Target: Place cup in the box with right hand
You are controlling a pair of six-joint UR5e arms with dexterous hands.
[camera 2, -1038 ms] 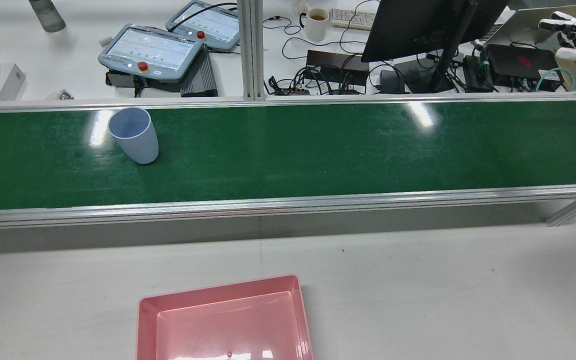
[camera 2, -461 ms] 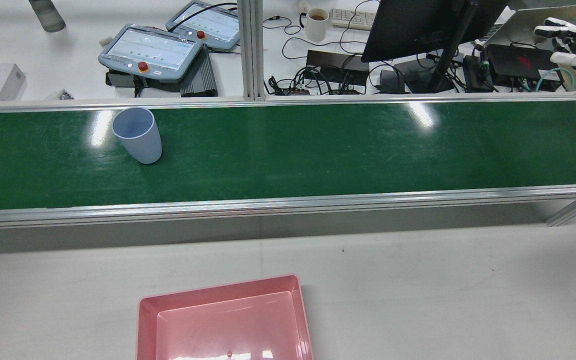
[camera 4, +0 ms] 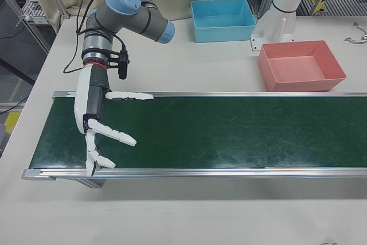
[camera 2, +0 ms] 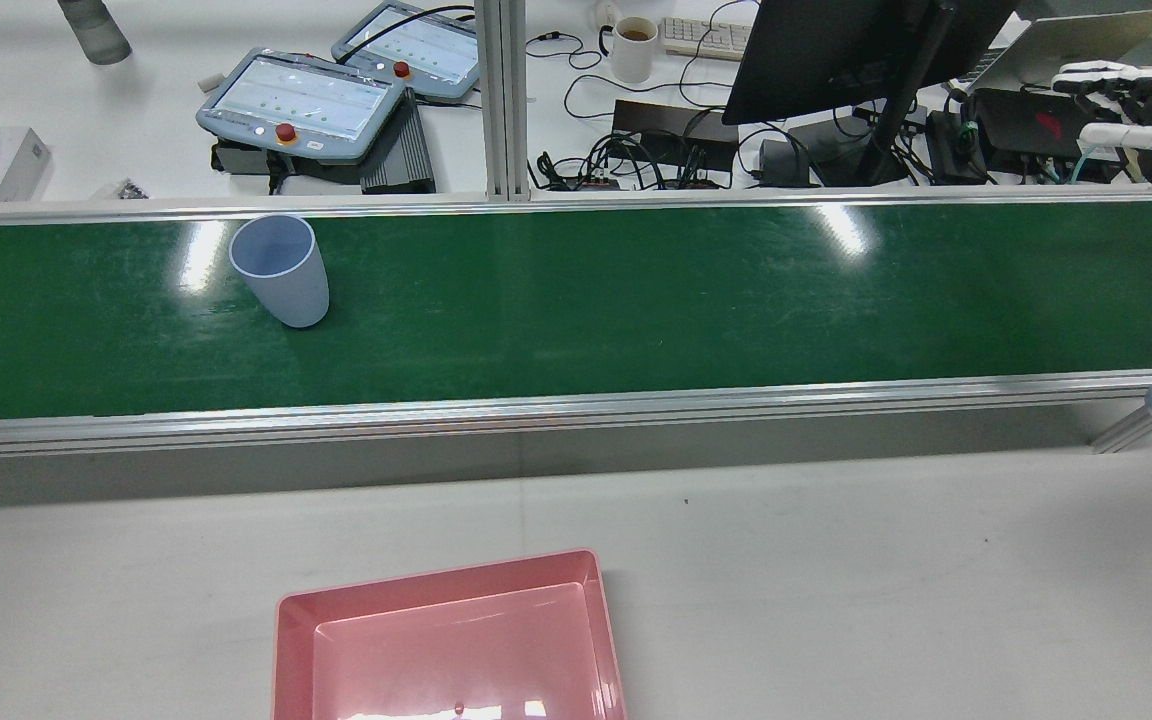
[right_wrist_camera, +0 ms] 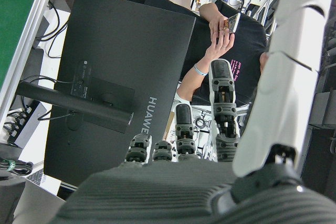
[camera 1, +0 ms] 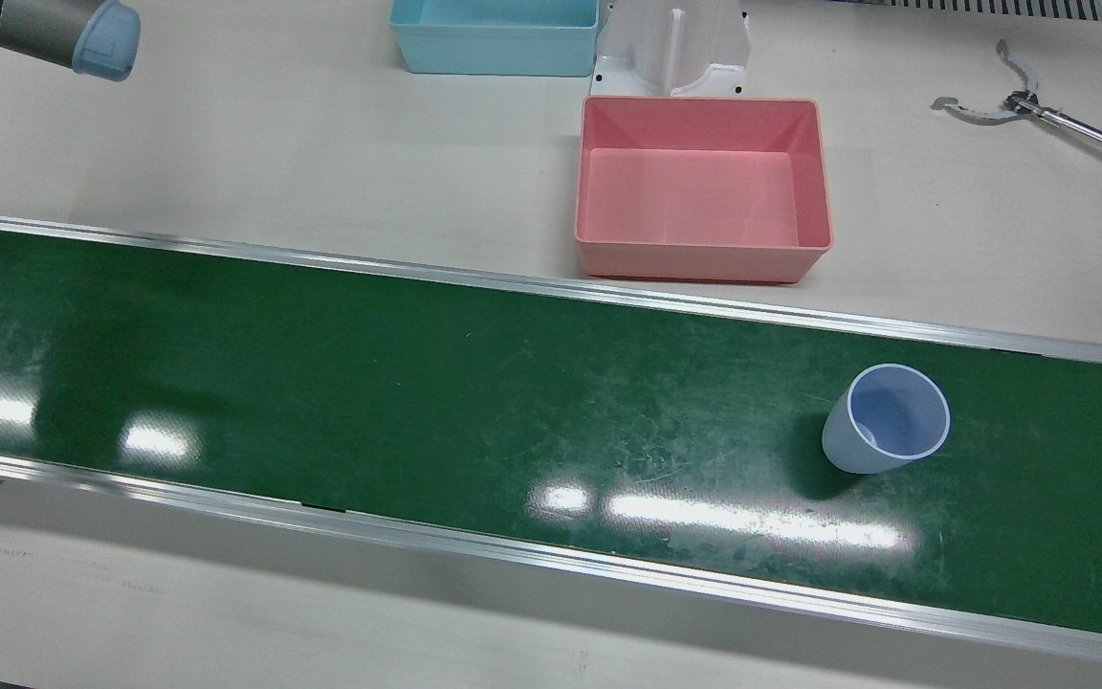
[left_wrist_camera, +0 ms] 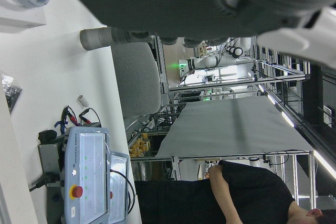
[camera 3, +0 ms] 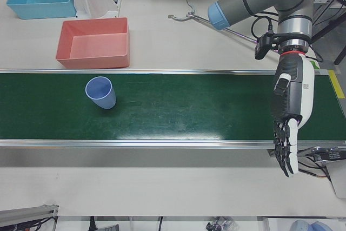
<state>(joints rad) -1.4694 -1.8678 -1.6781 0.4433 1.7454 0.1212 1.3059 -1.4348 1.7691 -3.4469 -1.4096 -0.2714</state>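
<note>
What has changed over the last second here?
The pale blue plastic cup slid slightly rightward in the rear view along the green conveyor belt. The right robot hand edged left and lower, open, holding nothing. The pink plastic box stayed put.
</note>
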